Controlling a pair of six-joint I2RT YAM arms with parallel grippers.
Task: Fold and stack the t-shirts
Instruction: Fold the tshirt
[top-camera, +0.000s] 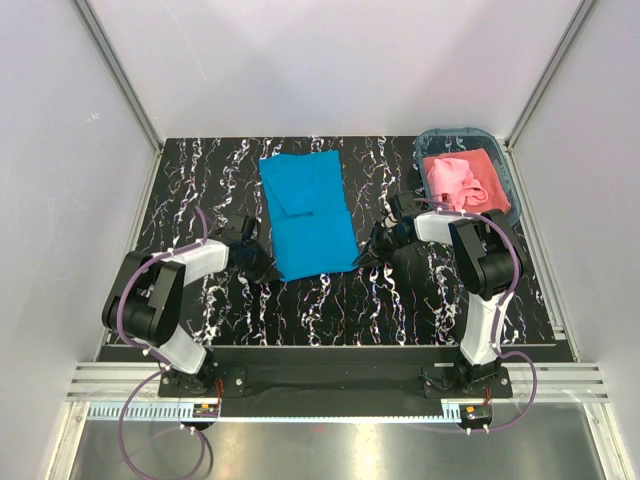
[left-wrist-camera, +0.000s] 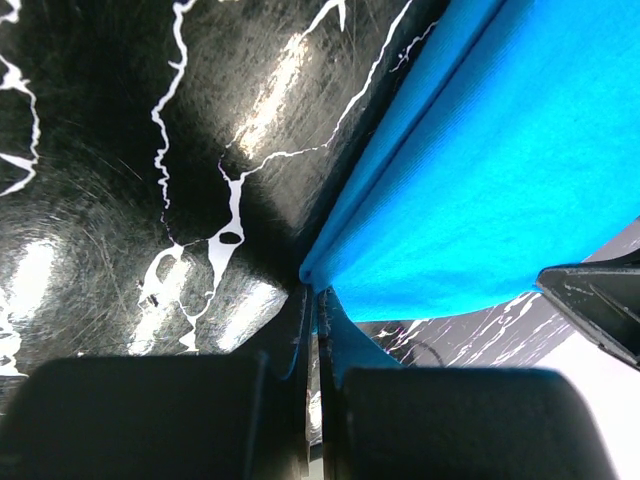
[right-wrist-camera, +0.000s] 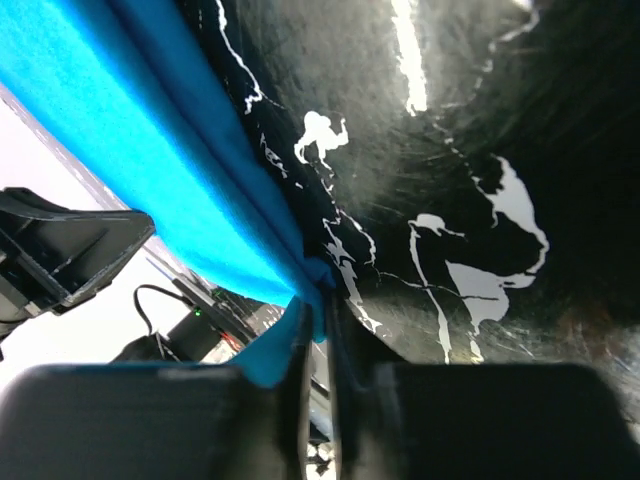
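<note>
From where I stand, bare black marble table (top-camera: 330, 310) lies open in front of the turquoise t-shirt (top-camera: 308, 215), between the two arm bases. The left gripper (top-camera: 262, 264) and right gripper (top-camera: 370, 246) crowd the shirt's near corners. The teal basket (top-camera: 505, 165) fills the far right corner, seemingly tight against the side wall (top-camera: 590, 200).

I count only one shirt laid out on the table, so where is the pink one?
In the top view the pink t-shirt lies crumpled inside the teal basket at the far right corner of the table, right of the turquoise t-shirt spread mid-table.
</note>
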